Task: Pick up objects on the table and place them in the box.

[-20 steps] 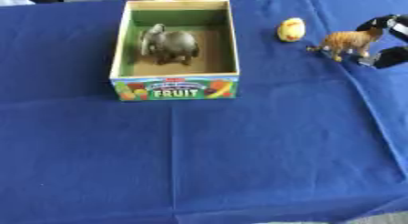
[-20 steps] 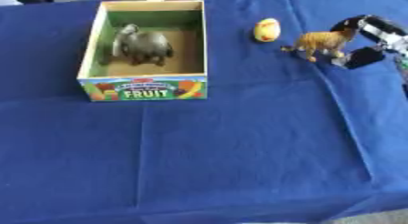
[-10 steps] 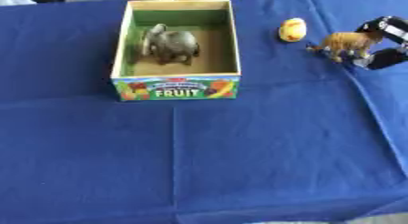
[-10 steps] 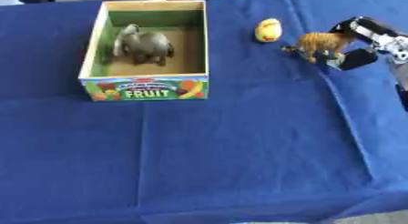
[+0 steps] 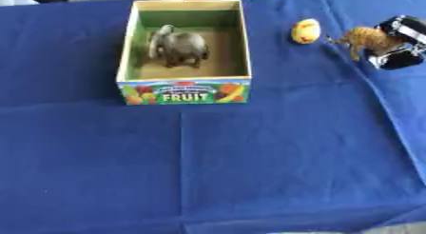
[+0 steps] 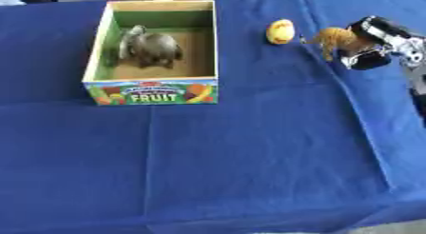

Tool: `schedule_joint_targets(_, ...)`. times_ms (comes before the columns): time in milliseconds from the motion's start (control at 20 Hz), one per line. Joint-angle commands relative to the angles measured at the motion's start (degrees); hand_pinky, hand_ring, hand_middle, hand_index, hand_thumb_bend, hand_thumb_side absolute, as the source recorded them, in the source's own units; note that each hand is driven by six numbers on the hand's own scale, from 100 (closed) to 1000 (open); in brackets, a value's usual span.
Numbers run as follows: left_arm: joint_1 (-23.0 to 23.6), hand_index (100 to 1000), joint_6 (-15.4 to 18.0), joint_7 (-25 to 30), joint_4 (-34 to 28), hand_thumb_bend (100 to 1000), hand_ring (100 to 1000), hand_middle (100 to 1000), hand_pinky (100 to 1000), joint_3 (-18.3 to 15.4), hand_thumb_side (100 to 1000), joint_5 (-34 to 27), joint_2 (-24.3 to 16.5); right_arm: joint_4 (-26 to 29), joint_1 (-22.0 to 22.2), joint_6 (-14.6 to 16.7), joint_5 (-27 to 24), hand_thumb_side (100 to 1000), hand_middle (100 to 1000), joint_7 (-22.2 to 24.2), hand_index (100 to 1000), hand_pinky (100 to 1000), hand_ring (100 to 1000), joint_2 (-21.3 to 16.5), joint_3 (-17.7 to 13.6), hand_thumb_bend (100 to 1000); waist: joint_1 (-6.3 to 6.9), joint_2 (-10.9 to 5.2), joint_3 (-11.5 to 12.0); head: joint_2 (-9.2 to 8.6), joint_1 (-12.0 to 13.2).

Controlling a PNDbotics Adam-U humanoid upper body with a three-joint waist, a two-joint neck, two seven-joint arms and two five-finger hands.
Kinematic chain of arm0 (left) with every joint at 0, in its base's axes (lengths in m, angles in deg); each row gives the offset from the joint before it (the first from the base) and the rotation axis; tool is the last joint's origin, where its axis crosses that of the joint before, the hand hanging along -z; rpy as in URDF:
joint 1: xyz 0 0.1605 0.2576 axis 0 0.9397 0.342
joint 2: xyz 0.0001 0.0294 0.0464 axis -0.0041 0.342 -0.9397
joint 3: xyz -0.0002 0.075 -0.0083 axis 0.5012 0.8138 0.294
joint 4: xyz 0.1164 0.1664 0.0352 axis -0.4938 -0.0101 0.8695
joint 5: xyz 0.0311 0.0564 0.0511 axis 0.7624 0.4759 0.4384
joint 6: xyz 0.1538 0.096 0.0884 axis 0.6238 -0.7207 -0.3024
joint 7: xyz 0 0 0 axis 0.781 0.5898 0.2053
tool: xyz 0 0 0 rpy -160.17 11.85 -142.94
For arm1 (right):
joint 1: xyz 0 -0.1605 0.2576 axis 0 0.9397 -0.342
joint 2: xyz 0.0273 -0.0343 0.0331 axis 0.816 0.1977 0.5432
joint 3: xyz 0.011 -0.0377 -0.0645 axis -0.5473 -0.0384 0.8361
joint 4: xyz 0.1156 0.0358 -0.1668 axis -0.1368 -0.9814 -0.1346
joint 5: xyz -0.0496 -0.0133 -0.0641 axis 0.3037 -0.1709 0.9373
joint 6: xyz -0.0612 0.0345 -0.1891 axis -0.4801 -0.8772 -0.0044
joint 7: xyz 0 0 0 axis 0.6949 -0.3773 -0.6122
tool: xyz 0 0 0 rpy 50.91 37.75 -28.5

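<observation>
Blue cloth point(image 5: 249, 171) covers the whole table. On it, near the far edge and toward the left side, stands an open box point(image 5: 186, 92) with the word FRUIT and pictures of fruit on its front wall. Inside the box, on its floor, lies 1 grey toy elephant point(image 5: 176, 46), closer to the left wall than to the right one.

To the right of the box, near the far edge of the table, a small yellow egg-shaped toy point(image 6: 281, 31) with a bit of red on it lies on the cloth, apart from the box.

Further right, close to the right edge of the table, the right hand point(image 6: 376, 42) comes in from the right side. Its black and silver fingers are curled around the front part of 1 orange-brown toy animal point(image 6: 333, 39), which has 4 legs and points its tail toward the yellow toy. I cannot tell if the animal's feet touch the cloth or are just above it.

The left hand shows in neither view.
</observation>
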Motion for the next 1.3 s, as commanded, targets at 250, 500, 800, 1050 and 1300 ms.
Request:
schedule_joint_targets(250, -0.5, 722, 0.1, 0.0, -1.0, 186, 601, 657, 592, -0.5, 510, -0.1, -1.0, 4.9, -1.7, -0.1, -3.0, 100, 409, -1.5, 598, 908, 725, -2.0, 0.0, 100, -0.23, -1.11, -0.2, 0.28, 0.2)
schedule_joint_targets(500, -0.4, 722, 0.2, 0.0, -1.0, 186, 602, 657, 592, -0.4, 510, 0.0, -1.1, 9.5, -3.8, -0.2, -5.5, 100, 406, -0.2, 595, 909, 724, -2.0, 1.1, 100, -0.32, -1.31, -0.3, 0.28, 0.2)
schedule_joint_targets(800, -0.3, 722, 0.1, 0.2, -1.0, 186, 603, 658, 592, -0.3, 510, 0.0, -1.2, 15.1, -8.7, -0.7, -6.8, 100, 403, 2.4, 588, 909, 720, -0.7, 4.0, 100, -0.61, -1.67, -0.1, 0.28, 0.1)
schedule_joint_targets(1050, -0.3, 723, 0.2, 0.4, -0.9, 186, 604, 658, 592, -0.1, 510, -0.1, -1.1, 16.7, -13.5, -1.4, -6.2, 100, 396, 4.3, 581, 905, 713, 2.8, 6.4, 100, -0.55, -2.04, 0.6, 0.28, -0.3)
schedule_joint_targets(1300, -0.4, 723, 0.3, 0.8, -0.7, 185, 604, 658, 592, 0.3, 510, -0.3, -0.9, 15.1, -18.1, -1.0, -3.9, 100, 395, 6.1, 578, 904, 710, 7.8, 8.4, 100, -0.39, -2.20, 1.7, 0.28, -1.2)
